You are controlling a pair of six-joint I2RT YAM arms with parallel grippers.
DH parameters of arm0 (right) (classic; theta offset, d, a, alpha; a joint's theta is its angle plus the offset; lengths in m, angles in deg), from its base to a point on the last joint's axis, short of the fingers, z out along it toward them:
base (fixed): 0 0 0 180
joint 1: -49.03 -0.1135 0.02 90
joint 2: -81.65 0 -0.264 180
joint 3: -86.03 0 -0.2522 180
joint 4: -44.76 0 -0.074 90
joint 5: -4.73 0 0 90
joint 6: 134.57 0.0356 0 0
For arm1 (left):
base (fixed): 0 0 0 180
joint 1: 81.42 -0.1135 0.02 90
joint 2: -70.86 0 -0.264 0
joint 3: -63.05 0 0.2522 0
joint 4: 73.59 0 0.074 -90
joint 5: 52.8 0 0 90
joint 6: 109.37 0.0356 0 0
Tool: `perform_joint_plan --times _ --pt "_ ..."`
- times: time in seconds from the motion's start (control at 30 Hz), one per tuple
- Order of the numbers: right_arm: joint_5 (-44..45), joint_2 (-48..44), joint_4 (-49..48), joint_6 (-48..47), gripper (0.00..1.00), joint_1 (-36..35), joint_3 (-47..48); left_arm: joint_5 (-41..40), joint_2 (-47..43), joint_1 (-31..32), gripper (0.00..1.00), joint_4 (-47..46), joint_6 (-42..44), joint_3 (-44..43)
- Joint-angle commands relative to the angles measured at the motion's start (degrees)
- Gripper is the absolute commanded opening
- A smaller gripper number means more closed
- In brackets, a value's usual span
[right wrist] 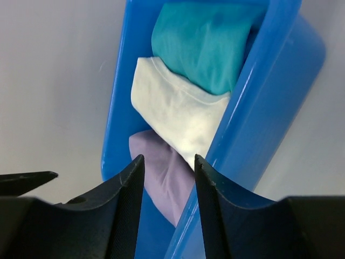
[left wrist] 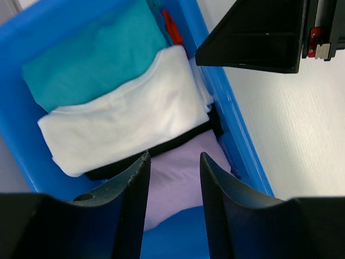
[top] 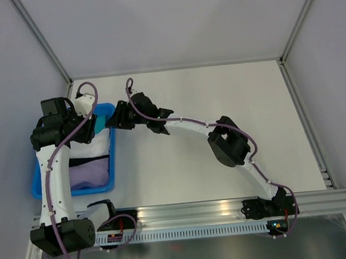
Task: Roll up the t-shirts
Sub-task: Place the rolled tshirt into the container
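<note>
Boxed in by pale grey walls [top: 169,20] and slanting metal posts [top: 41,38], with a white counter [top: 218,95] under soft, even light and a ribbed aluminium rail [top: 228,206] along the near edge.

Bright even light, soft shadows, sharp

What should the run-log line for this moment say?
stage: pre-grasp | left hand: open over lavender t-shirt | right hand: open beside blue bin | t-shirt: in bin, not rolled
</note>
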Motion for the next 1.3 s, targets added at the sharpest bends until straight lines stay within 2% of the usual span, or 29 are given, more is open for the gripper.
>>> perform_joint_plan --times 0.0,0.13,0.23,0.27,0.3,0.37,0.43,0.57,0.63,0.77,0.87,1.0,1.27 --pt "2.47 -5.65 2.41 -5.37 0.49 0.91 4.51 3.62 2.29 0.31 0.48 1.16 -3.27 -5.53" --pt "5.54 -10.3 4.53 -7.4 0.51 2.67 0.75 5.04 5.19 3.11 0.49 1.34 -4.06 -10.54" --pt "8.17 -15.65 8.19 -11.87 0.52 5.03 -1.46 1.01 8.17 9.08 0.49 1.17 -4.5 -13.34" --pt "8.88 -16.71 9.27 -12.58 0.52 5.91 -1.99 0.21 8.89 13.54 0.49 0.91 -4.59 -13.7" --pt "9.15 -17.85 9.97 -13.2 0.53 7.92 -2.77 -0.67 9.5 15.58 0.49 0.38 -4.76 -13.79" --pt "10.72 -21.89 12.78 -16.8 0.6 10.04 -5.58 -2.95 10.47 21.37 0.49 -3.3 -5.82 -12.57" --pt "14.49 -25.75 16.89 -20.05 0.62 13.12 -8.66 -5.66 11.26 25.95 0.49 -6.72 -6.96 -10.99" --pt "19.15 -31.92 23.59 -26.45 0.63 20.76 -16.65 -10.51 18.28 40.52 0.5 -15.15 -6.79 -11.42" --pt "23.27 -36.64 26.49 -28.14 0.63 25.59 -21.82 -10.26 24.52 44.85 0.49 -17.36 -8.01 -14.49" --pt "29.7 -44.83 27.65 -32.97 0.66 32.02 -29.58 -5.34 30.94 47.94 0.5 -29.19 -12.23 -16.0" --pt "32.61 -49.06 28.17 -36.4 0.67 36.32 -33.1 -4.9 34.55 50.13 0.5 -34.58 -13.64 -14.68" --pt "32.53 -51.61 29.23 -39.22 0.68 37.04 -33.37 0.63 36.93 51.37 0.5 -35.57 -16.54 -12.92" --pt "31.3 -51.79 29.67 -39.57 0.68 37.04 -35.03 -1.02 37.19 51.37 0.5 -36.1 -16.19 -11.6"
